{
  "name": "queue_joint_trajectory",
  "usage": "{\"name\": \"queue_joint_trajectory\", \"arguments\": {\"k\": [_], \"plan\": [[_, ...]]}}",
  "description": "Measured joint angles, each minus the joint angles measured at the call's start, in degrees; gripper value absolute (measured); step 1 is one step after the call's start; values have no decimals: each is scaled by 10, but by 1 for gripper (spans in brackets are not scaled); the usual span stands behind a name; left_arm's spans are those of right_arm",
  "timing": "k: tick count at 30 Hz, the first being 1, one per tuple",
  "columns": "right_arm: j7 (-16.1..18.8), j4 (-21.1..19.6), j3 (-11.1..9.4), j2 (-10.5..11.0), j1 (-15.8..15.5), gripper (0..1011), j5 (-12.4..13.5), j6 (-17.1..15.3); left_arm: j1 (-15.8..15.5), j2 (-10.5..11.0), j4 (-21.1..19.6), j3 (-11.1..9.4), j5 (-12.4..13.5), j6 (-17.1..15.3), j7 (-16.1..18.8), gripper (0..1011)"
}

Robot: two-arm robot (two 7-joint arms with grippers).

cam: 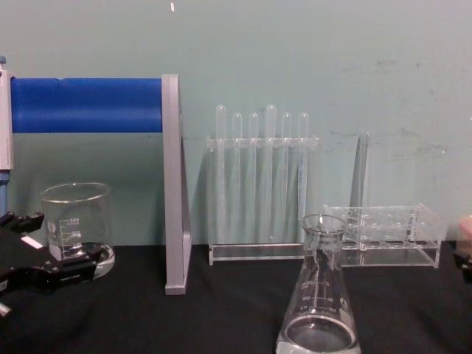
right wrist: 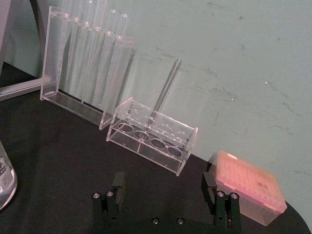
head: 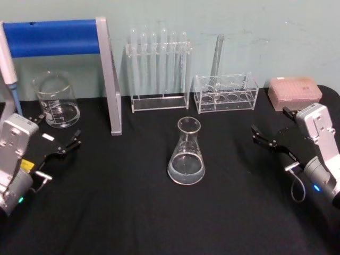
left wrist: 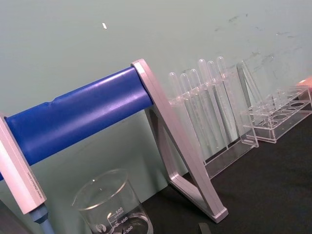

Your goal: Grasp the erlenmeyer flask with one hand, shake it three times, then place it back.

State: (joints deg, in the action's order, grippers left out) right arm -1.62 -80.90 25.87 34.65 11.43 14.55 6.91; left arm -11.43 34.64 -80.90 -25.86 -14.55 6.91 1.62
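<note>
Approach pending; nothing grasped.
The clear glass conical erlenmeyer flask [head: 187, 154] was seen upright on the black surface [head: 133, 212], between the open, empty left hand [head: 60, 126] and right hand [head: 270, 122]; a neck-level reach was judged necessary.

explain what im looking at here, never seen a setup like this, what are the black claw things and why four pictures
This is a two-armed robot at a lab bench. One picture looks down from its head, one looks across from its chest, and two come from cameras on its wrists. The black claws are its hands: the left hand sits near the beaker, and the right hand is near the pink box. Both are open and hold nothing. On the black table the erlenmeyer flask stands upright in the middle, untouched. Behind it are a tall rack of test tubes, a low clear rack with one tube in it, and a stand with a blue bar.
</note>
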Motion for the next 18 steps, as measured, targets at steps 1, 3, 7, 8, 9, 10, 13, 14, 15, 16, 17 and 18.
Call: {"name": "queue_joint_trajectory", "arguments": {"k": [1, 3, 7, 8, 9, 10, 13, 14, 15, 16, 17, 18], "plan": [[0, 0, 0, 0, 0, 1002, 0, 0, 0, 0, 0, 0, 0, 0, 0, 1001], [0, 0, 0, 0, 0, 1003, 0, 0, 0, 0, 0, 0, 0, 0, 0, 1001], [0, 0, 0, 0, 0, 1002, 0, 0, 0, 0, 0, 0, 0, 0, 0, 1001], [0, 0, 0, 0, 0, 1002, 0, 0, 0, 0, 0, 0, 0, 0, 0, 1001], [0, 0, 0, 0, 0, 1003, 0, 0, 0, 0, 0, 0, 0, 0, 0, 1001], [0, 0, 0, 0, 0, 1002, 0, 0, 0, 0, 0, 0, 0, 0, 0, 1001], [0, 0, 0, 0, 0, 1002, 0, 0, 0, 0, 0, 0, 0, 0, 0, 1001], [0, 0, 0, 0, 0, 1003, 0, 0, 0, 0, 0, 0, 0, 0, 0, 1001], [0, 0, 0, 0, 0, 1003, 0, 0, 0, 0, 0, 0, 0, 0, 0, 1001], [0, 0, 0, 0, 0, 1003, 0, 0, 0, 0, 0, 0, 0, 0, 0, 1001], [0, 0, 0, 0, 0, 1003, 0, 0, 0, 0, 0, 0, 0, 0, 0, 1001], [0, 0, 0, 0, 0, 1003, 0, 0, 0, 0, 0, 0, 0, 0, 0, 1001]]}}
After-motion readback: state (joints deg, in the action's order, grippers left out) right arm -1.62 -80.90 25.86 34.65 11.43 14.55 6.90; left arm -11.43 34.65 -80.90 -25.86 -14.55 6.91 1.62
